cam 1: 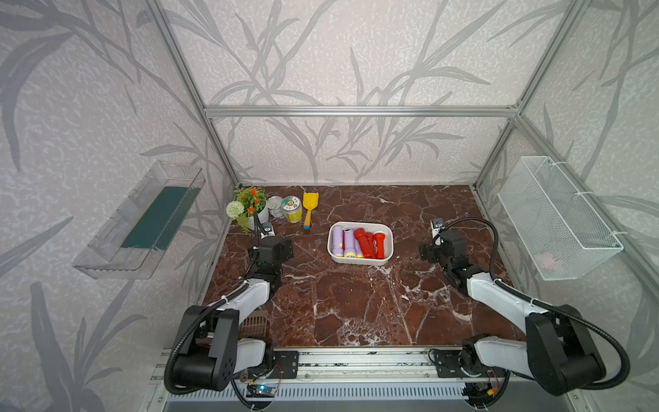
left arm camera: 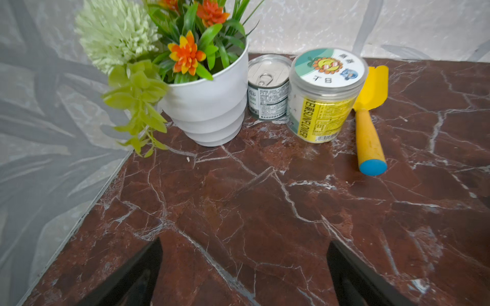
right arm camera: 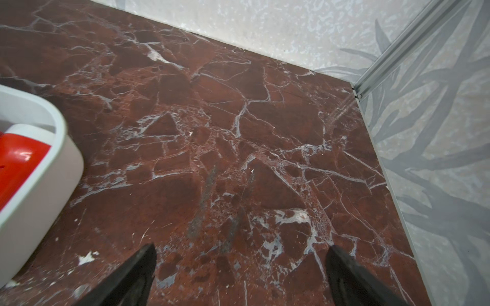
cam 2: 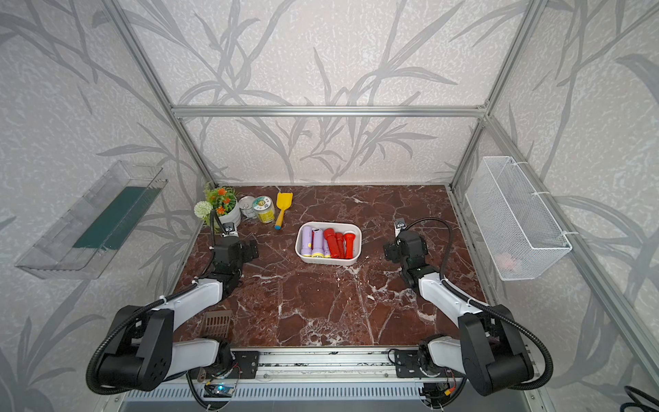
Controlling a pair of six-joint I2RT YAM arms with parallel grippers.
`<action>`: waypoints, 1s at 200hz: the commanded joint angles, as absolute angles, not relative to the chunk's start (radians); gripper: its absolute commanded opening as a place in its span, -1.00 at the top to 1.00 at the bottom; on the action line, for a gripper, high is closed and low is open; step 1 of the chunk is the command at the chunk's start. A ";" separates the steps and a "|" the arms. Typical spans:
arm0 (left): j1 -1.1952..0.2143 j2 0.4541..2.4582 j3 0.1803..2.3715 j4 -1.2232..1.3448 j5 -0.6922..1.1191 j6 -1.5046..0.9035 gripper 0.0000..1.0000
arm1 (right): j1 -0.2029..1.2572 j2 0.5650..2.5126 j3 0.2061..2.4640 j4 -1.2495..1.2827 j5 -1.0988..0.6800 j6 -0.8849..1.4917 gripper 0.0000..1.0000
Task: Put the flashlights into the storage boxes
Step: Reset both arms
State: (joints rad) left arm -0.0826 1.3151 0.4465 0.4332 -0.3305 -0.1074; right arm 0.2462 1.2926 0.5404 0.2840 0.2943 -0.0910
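Tabletop [cam 1: 356, 303] red-brown marble, white veins; leaf-print walls [cam 1: 338, 53]; left end effector [left arm camera: 245, 241], right end effector [right arm camera: 241, 245] both wide.

Jar wrapper: the clear plastic jar [left arm camera: 324, 106] has a yellow wrapper with "SUNFLOWER" in dark capitals running along one edge. The finer print beside it is too small to read.
Jar lid: the lid sticker [left arm camera: 328, 67] shows a sunflower face and a few Chinese characters, not clear enough to read.
Tin can: the tin can [left arm camera: 267, 90] has a label of dense small print, illegible.
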 commanded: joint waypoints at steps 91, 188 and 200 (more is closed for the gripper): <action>0.011 1.505 0.387 0.871 -0.254 -0.078 -0.98 | 0.183 1.431 0.432 0.711 0.191 -0.112 -0.98; 0.011 1.567 0.356 0.987 -0.254 -0.079 -0.99 | 0.150 1.562 0.373 0.942 0.102 -0.106 -0.98; 0.012 1.568 0.356 0.986 -0.256 -0.079 -0.99 | 0.147 1.542 0.391 0.873 0.099 -0.106 -0.98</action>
